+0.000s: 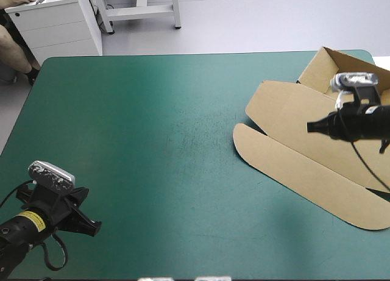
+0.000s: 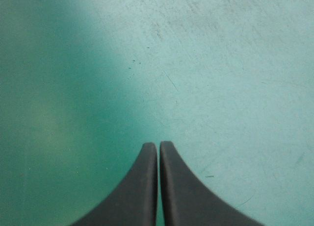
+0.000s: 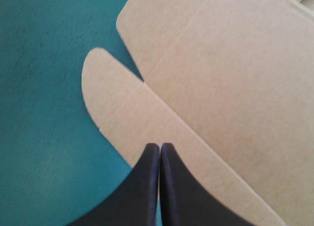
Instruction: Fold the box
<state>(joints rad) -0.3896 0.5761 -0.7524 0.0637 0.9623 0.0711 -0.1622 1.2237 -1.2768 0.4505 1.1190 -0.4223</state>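
The box [image 1: 292,116] stands open with its side walls up, its lid folded out toward the front. The left gripper [image 2: 158,144] and right gripper [image 3: 159,145] are closed, holding nothing.

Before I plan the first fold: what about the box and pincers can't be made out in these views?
- High view: the box runs off the right edge and the right arm covers part of it, so its full outline is unseen.
- Right wrist view: the shut right pincer is over the box; contact cannot be told.
- Left wrist view: only teal-green cover ahead of the shut left pincer; box out of view.
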